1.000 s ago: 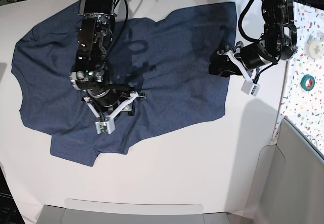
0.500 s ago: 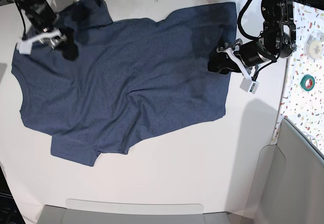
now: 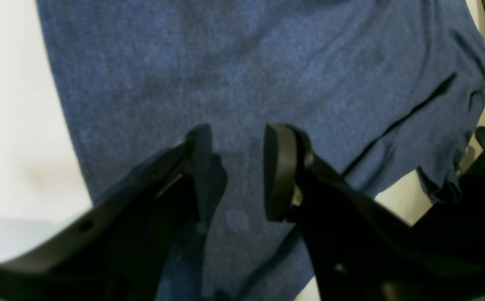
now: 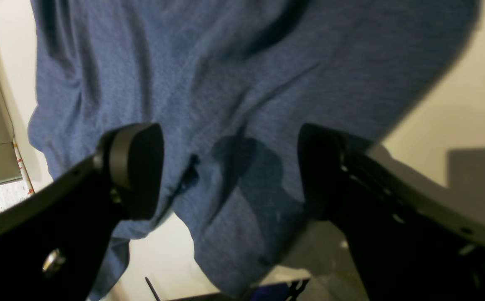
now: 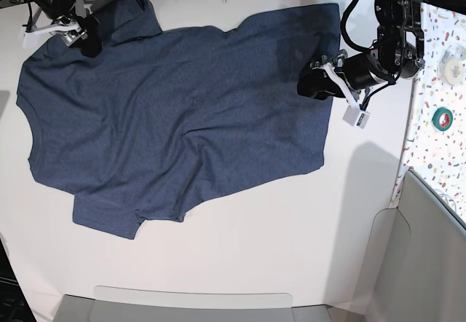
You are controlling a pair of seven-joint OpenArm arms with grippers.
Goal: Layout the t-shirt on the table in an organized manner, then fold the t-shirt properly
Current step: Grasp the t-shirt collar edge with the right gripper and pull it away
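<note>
At the near edge of the base view, bare white desk (image 5: 240,264) is seen, with a pale grey panel along the bottom edge and a grey bin wall (image 5: 429,256) at the lower right. Beyond that bare strip, the t-shirt (image 5: 175,111) is spread across the desk, plain navy side up; no lettering can be made out. A short sleeve (image 5: 108,218) points toward the near edge, and soft creases run through the middle of the cloth. The garment is not yet flat, and nothing of it has been folded.

On that view's right, the left gripper (image 5: 309,85) is held well above the shirt's right edge. In the left wrist view, its two dark fingers (image 3: 279,167) are set narrowly apart over the fabric (image 3: 242,75), with a clear gap between them; no cloth is seen pinched there.

Farther back, at the far left corner, the right gripper (image 5: 86,36) is placed beside the other sleeve (image 5: 135,12). In the right wrist view, its fingers (image 4: 135,167) are spread wide above the rumpled shirt (image 4: 225,83), and nothing is gripped between them.

Along the right side, a speckled surface (image 5: 437,129) is seen, carrying a green tape roll (image 5: 441,118) and a white roll (image 5: 453,65).
</note>
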